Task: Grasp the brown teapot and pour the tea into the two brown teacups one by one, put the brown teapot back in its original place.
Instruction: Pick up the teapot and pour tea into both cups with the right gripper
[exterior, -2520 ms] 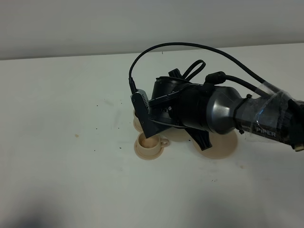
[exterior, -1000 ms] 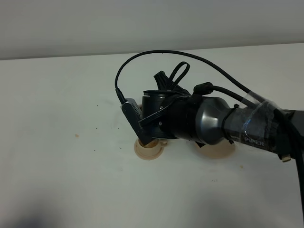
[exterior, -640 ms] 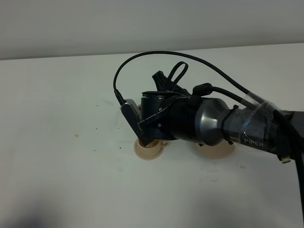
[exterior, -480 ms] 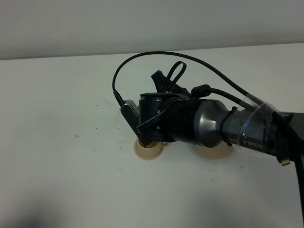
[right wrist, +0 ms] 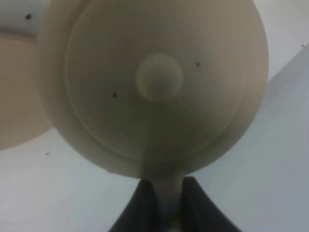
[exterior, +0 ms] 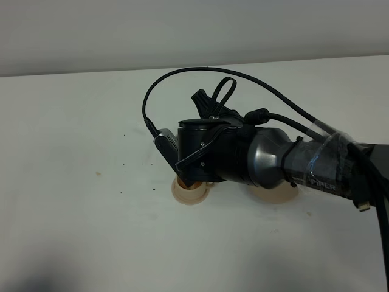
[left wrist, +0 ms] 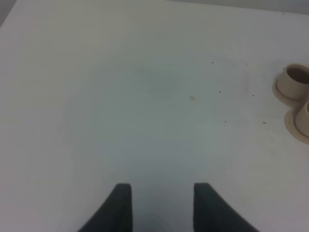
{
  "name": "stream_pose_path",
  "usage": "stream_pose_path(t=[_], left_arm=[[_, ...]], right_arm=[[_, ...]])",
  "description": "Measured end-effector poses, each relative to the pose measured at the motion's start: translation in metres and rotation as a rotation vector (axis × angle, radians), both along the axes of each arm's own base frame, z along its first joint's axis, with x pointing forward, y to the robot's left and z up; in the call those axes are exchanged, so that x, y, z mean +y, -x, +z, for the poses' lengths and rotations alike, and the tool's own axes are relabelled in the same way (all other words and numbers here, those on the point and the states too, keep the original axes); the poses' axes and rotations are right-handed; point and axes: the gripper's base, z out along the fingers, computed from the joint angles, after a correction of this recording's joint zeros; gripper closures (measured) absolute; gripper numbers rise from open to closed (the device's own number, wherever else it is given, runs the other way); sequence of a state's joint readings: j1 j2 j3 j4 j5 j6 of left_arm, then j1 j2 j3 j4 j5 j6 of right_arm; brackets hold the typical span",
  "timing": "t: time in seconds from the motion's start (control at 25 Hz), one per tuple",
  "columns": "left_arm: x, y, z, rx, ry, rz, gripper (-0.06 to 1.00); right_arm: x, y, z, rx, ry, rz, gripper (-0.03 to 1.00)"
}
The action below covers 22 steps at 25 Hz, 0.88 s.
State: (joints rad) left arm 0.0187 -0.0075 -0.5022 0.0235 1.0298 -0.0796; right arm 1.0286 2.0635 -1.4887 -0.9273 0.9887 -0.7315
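In the right wrist view my right gripper (right wrist: 166, 187) is shut on the loop handle of the brown teapot (right wrist: 154, 87), which fills the view with its knobbed lid facing the camera. Part of the flat tan plate (right wrist: 19, 101) shows beside it. In the high view my right arm (exterior: 243, 155) hides the teapot and most of the cups; only one cup's front, its saucer and a bit of the plate (exterior: 273, 193) show. The left wrist view shows both teacups (left wrist: 295, 81) (left wrist: 302, 118) on saucers, far from my open, empty left gripper (left wrist: 162, 205).
The white table (exterior: 79, 152) carries a few dark specks and a small tan stain (left wrist: 192, 97). The right arm's black cable (exterior: 182, 76) loops above the wrist. A pale wall runs along the table's far edge.
My right arm has moved left and rolled over the front cup. The cup, in plain sight earlier, is now mostly covered; less of the plate shows.
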Motion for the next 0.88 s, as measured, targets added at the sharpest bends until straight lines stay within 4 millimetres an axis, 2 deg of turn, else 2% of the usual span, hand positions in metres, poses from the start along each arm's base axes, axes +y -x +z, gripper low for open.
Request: stream_pose_path(t=[0.88], left_arm=[[0.0000, 0.0000, 0.0000, 0.000, 0.000, 0.000, 0.62]], right_arm=[[0.0017, -0.0019, 0.0011, -0.018, 0.040, 0.064, 0.86]])
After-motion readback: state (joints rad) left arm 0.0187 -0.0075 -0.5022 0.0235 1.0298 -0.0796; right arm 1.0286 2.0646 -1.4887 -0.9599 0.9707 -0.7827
